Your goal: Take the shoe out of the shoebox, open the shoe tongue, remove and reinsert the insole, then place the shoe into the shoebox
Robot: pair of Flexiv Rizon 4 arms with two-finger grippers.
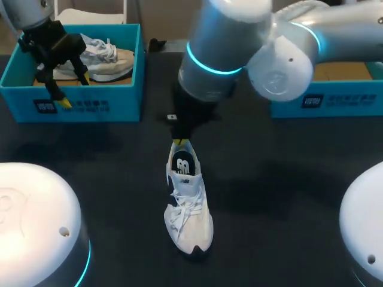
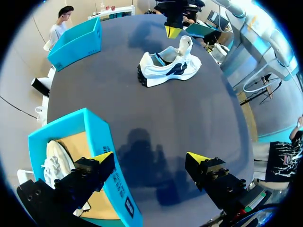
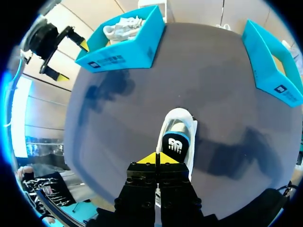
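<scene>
White shoe [image 1: 188, 206] stands mid-worktop, toe toward the near edge; right fingers [image 1: 181, 142] hang clenched above its heel; left fingers [image 1: 63, 103], released, over shoebox [image 1: 96, 95].

Label [image 1: 72, 106] on front wall of left shoebox [image 1: 119, 60]: dark emblem plus small characters, illegible. Similar label [image 1: 314, 100] on right shoebox [image 1: 359, 98], illegible. White logo mark [image 1: 183, 164] on black insole of shoe [image 1: 190, 221]. No readable numbers.

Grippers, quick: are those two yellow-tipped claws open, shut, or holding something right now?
Left gripper: open, holding nothing.
Right gripper: shut, tips together, nothing visibly held; the white shoe is just ahead of it.
</scene>
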